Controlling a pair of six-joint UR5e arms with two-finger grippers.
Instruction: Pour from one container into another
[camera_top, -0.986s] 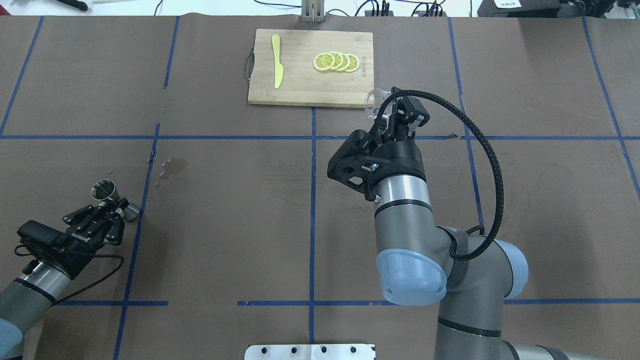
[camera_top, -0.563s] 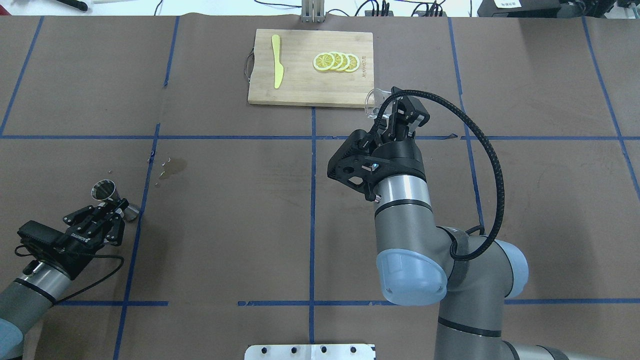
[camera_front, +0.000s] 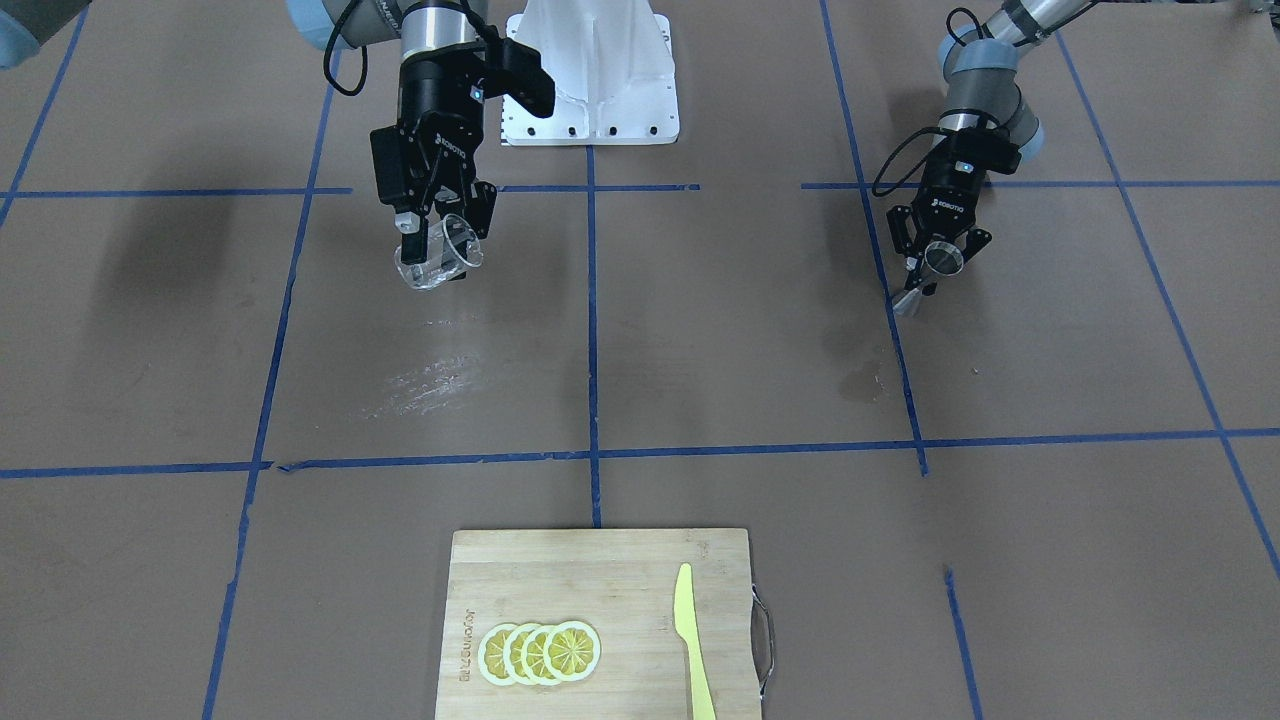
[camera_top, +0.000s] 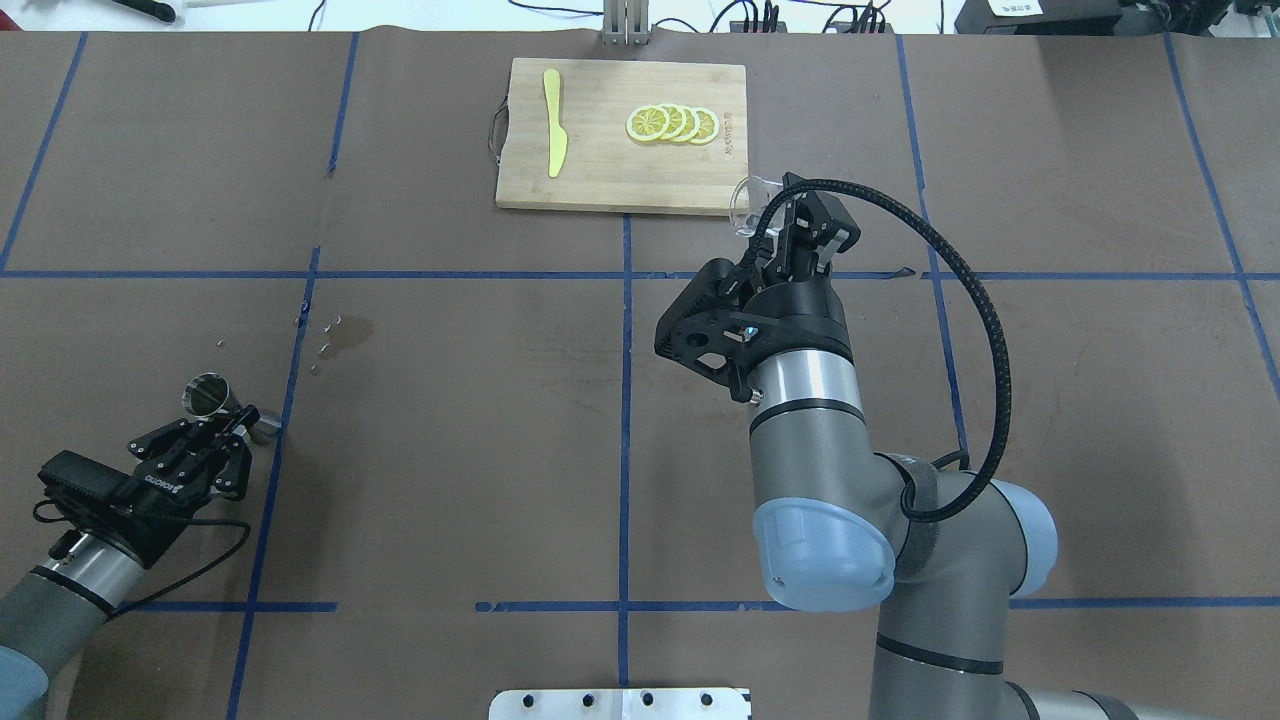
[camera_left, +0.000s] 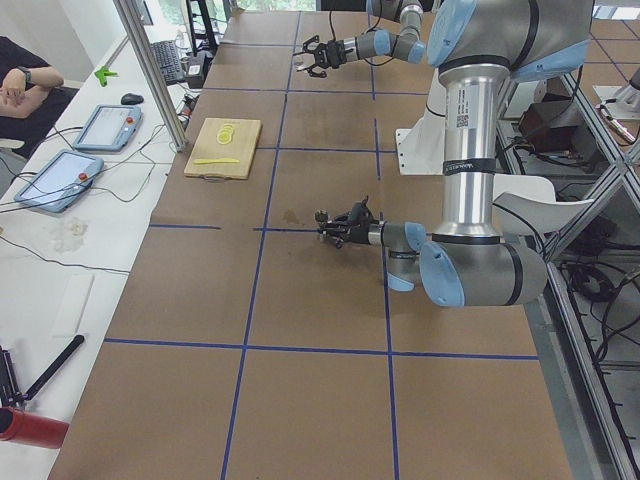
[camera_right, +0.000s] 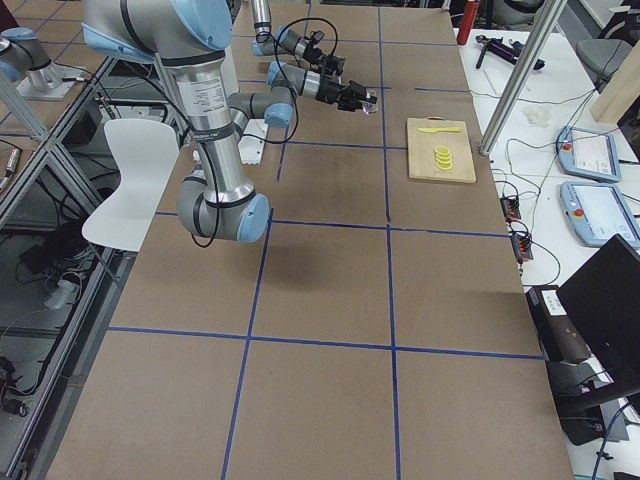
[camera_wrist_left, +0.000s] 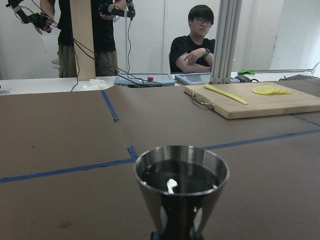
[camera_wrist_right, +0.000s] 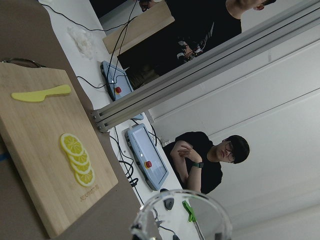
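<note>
Seen from overhead, the clear glass barely peeks past the right gripper, which clamps it, tilted, at its fingertips. The left gripper pinches the jigger at its waist, with the liquid-filled cup just beyond the fingertips.

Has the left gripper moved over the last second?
Yes: the left gripper, holding the jigger, slid slightly toward the robot's base, away from the wet stain.

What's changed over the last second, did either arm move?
The left gripper drew back slightly toward the robot, carrying the metal jigger, jaws still shut on it. The right gripper, its clear glass and the cutting board stayed put.
</note>
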